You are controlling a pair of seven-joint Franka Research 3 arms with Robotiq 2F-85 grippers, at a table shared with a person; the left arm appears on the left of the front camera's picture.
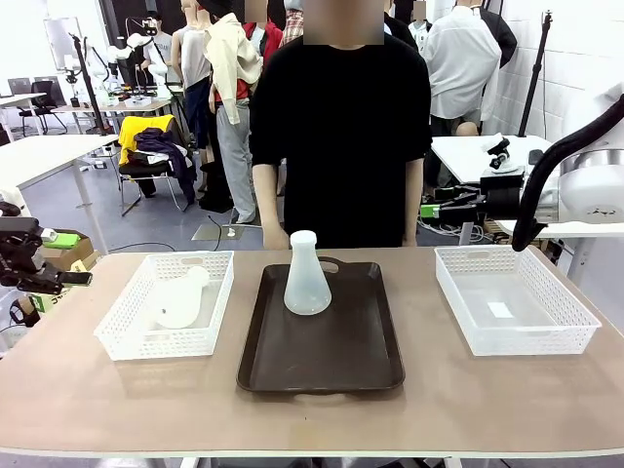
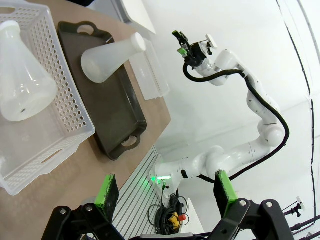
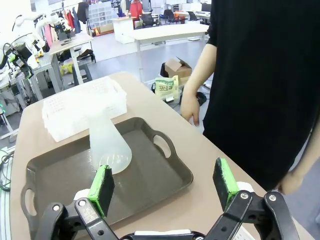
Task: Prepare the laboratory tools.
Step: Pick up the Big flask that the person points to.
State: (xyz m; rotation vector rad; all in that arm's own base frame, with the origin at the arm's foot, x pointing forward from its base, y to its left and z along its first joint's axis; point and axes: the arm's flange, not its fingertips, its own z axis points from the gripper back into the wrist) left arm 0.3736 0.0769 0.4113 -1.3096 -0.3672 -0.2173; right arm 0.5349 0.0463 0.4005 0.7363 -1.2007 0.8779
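**Two flasks, one standing and one lying, both grippers clear**

The upright flask [image 1: 307, 278] stands on its wide base at the far end of the dark brown tray [image 1: 322, 366], just inside the far handle. Its long axis is vertical and its narrow neck points straight up. The lying flask [image 1: 182, 300] rests on its side in the left basket [image 1: 146, 343]. Its long axis runs diagonally, with the round base toward the robot and the neck angled toward the far side and the tray. Both flasks are translucent white plastic cones with mouths closed by white caps. The right basket [image 1: 517, 336] sits well apart on the other side of the tray, on the tan table [image 1: 97, 409].

The left gripper [image 1: 83, 258] hangs off the table's left edge and the right gripper [image 1: 434, 203] beyond its far right corner. The jaws of both are spread wide and hold nothing.

The left wrist view looks past its own green pads [image 2: 107, 192] and, being rolled, shows the standing flask [image 2: 107, 60] slanted. It brings the lying flask [image 2: 20, 85] close enough to show its cloudy wall against the mesh. The right wrist view adds the person's hand [image 3: 190, 107], hanging at the table's far edge near the tray handle and apart from the flask [image 3: 107, 145].
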